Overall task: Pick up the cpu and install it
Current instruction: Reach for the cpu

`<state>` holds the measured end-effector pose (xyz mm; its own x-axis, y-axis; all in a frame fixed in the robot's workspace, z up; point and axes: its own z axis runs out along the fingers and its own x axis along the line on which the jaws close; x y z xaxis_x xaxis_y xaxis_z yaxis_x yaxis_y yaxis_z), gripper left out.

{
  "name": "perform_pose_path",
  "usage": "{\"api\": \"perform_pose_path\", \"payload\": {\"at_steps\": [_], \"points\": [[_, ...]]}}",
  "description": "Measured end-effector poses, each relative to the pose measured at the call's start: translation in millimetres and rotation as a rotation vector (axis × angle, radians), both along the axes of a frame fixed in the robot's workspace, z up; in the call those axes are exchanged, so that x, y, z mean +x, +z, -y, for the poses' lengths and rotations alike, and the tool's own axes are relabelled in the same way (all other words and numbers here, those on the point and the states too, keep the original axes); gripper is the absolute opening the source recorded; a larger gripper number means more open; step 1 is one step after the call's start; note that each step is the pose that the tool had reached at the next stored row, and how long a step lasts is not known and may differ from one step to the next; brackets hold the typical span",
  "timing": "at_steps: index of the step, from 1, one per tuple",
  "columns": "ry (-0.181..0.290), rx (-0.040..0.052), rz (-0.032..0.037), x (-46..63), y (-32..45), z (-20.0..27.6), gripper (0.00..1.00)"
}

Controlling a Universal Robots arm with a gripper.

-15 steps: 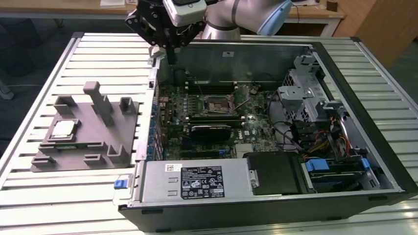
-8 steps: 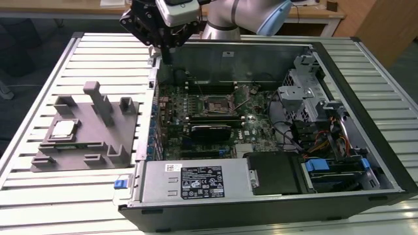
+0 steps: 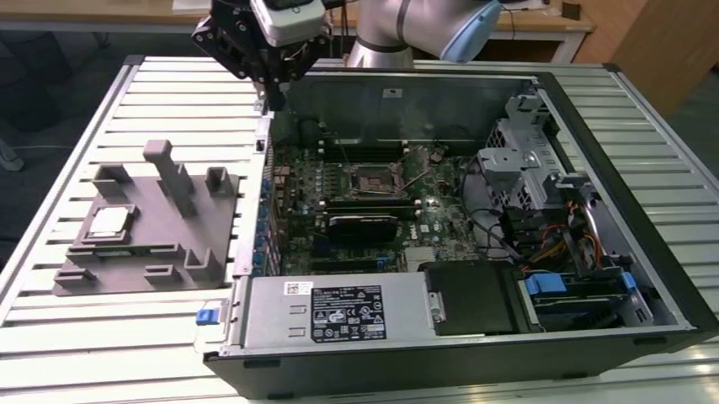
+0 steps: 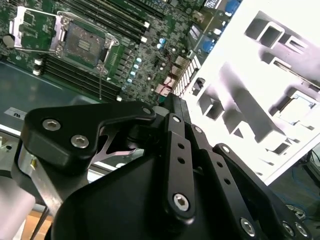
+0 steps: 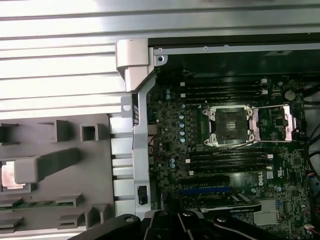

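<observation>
cpu (image 3: 109, 220) lies untouched in the grey fixture (image 3: 168, 244), at the exterior view's left of the open case (image 3: 450, 358). gripper (image 3: 273, 99) hangs high over the case's far left corner, well apart from the cpu. Its fingers look pinched together and empty. Socket (image 3: 375, 178) is open and bare. Step, as I judge it: approach, pick not yet made. A grasp calls for spread fingers squarely above the chip.

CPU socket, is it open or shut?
Open: the socket lies bare, its load plate flipped aside; the cpu sits on the fixture.

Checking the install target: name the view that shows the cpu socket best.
The first wrist view: it faces the socket squarely, frame open, nothing covering it. The exterior view shows the socket small; the second wrist view shows the socket at a slant.
</observation>
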<state>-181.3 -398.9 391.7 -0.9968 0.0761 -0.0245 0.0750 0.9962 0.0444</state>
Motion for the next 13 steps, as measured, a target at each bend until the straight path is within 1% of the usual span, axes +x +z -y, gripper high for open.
{"api": "perform_pose_path", "payload": {"at_steps": [13], "points": [[0.0, 0.0, 0.0, -16.8, -0.9, 0.0, 0.11]]}}
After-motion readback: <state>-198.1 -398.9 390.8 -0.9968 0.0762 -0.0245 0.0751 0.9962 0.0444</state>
